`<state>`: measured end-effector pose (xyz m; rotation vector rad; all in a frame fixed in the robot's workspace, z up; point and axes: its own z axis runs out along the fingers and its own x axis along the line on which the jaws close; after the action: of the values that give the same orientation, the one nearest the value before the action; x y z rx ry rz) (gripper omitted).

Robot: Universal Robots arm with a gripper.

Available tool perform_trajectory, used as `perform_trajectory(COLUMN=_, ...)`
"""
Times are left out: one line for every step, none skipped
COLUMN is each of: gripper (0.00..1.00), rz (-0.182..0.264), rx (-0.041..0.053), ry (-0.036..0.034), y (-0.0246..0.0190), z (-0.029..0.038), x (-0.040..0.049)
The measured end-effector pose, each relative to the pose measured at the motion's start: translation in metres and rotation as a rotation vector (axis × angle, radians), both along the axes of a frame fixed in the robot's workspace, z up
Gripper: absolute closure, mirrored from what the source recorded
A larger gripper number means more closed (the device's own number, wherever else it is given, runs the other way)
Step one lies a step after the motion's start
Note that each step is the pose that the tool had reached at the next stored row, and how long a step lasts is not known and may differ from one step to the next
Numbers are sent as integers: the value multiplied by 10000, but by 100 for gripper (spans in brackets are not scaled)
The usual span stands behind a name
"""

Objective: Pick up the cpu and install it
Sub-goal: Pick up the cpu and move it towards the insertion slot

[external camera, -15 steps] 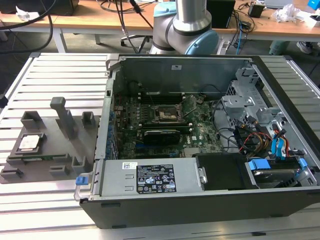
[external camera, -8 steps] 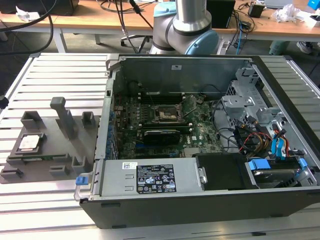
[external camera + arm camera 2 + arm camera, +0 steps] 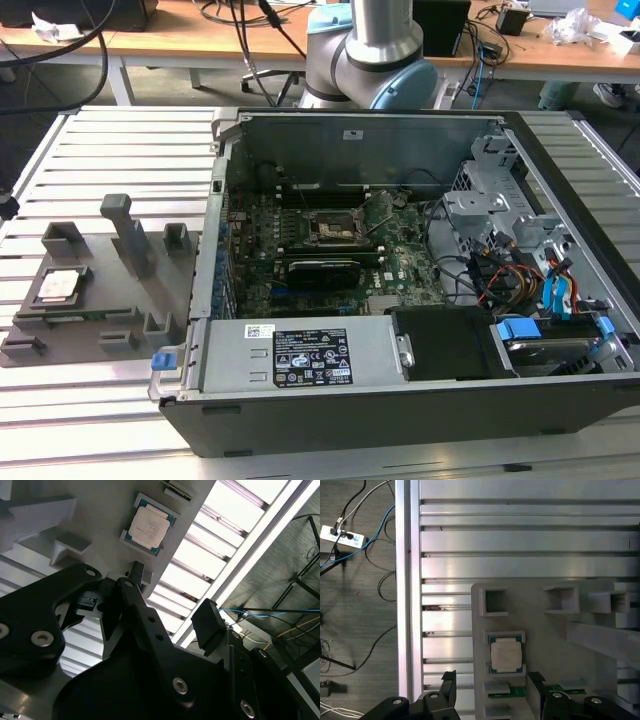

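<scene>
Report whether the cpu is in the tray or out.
In. The cpu lies flat in its recess on the tray, in both wrist views; the open jaws hold nothing.

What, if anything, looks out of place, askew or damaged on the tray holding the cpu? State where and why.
Nothing stands out. The cpu lies flat and square in its recess on the grey tray, edges parallel to the recess walls, with no visible damage. The open pincer hangs above the tray, holding nothing.
</scene>
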<state>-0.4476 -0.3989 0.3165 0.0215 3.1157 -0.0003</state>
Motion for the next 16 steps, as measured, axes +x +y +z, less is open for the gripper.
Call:
perform_trajectory(gripper=34, rz=0, rx=-1, ry=0, y=0, z=-4, x=0)
perform_trajectory(gripper=34, rz=-1, rx=-1, ry=1, y=0, z=-7, x=0)
perform_trajectory(gripper=34, rz=0, rx=-1, ry=0, y=0, z=-10, x=0)
perform_trajectory(gripper=34, rz=0, rx=0, ry=0, y=0, z=-16, x=0)
perform_trajectory(gripper=34, rz=0, rx=0, ry=0, y=0, z=-19, x=0)
perform_trajectory(gripper=34, rz=0, rx=0, ry=0, y=0, z=-23, x=0)
perform_trajectory(gripper=34, rz=0, rx=0, ry=0, y=0, z=-27, x=0)
perform_trajectory(gripper=34, rz=0, rx=0, ry=0, y=0, z=-31, x=0)
perform_trajectory(gripper=34, rz=0, rx=0, ry=0, y=0, z=-35, x=0)
perform_trajectory(gripper=34, rz=0, rx=0, ry=0, y=0, z=-38, x=0)
perform_trajectory(gripper=34, rz=0, rx=0, ry=0, y=0, z=-42, x=0)
perform_trajectory(gripper=34, rz=0, rx=0, ry=0, y=0, z=-45, x=0)
perform_trajectory(gripper=34, rz=0, rx=0, ry=0, y=0, z=-50, x=0)
perform_trajectory(gripper=34, rz=0, rx=0, ry=0, y=0, z=-53, x=0)
perform_trajectory(gripper=34, rz=-1, rx=0, ry=0, y=0, z=-56, x=0)
perform_trajectory(gripper=34, rz=0, rx=0, ry=0, y=0, z=-59, x=0)
